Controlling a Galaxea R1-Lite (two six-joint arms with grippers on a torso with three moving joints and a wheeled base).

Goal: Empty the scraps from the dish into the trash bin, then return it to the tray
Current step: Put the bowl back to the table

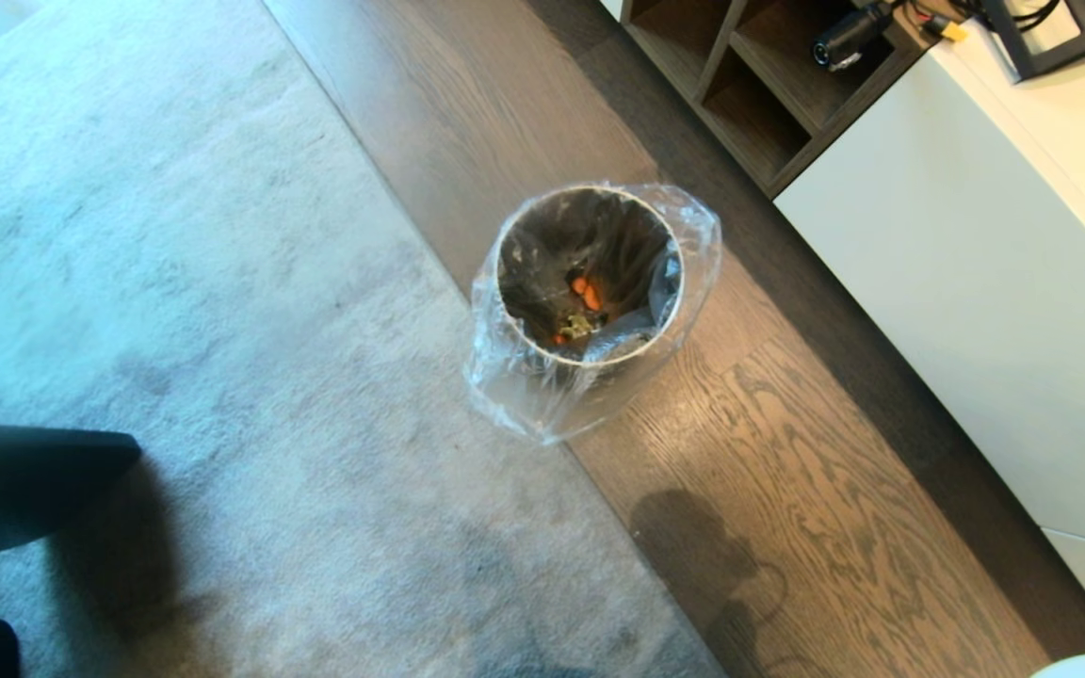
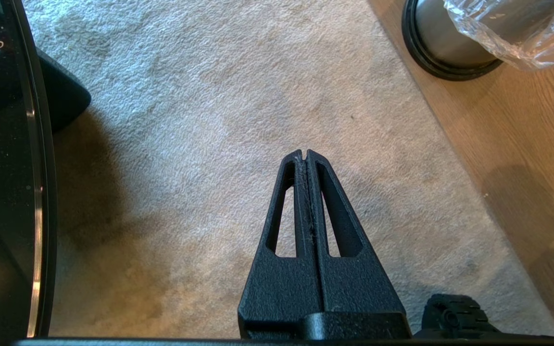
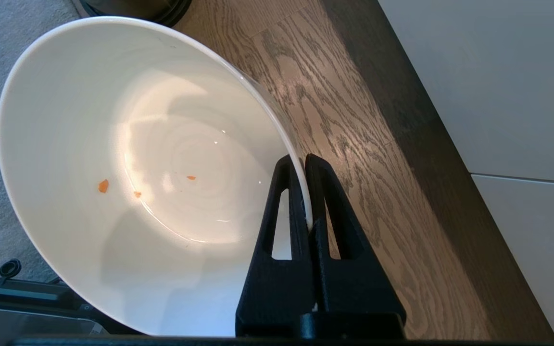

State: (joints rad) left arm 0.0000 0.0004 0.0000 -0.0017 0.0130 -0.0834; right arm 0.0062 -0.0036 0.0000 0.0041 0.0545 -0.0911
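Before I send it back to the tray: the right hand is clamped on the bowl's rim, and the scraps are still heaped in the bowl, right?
Not quite. The right hand is clamped on the bowl rim, but the right wrist view shows only tiny orange flecks inside. The scraps lie in the trash bin, per the head view.

Looking like a home, living or dining room probably. Showing a pale grey carpet (image 1: 175, 282) lying next to dark wood-grain flooring (image 1: 787, 471), with a white cabinet (image 1: 976, 311) running along the floor's far edge and brown open shelving (image 1: 740, 75) beside it holding a small camera (image 1: 844, 38) and cables. Sitting on the wood right at the carpet's edge, a small trash bin (image 1: 590, 282) lined with a clear bag, food scraps (image 1: 585, 297) lying inside. Also catching a glossy black tabletop (image 2: 3, 192) edge.
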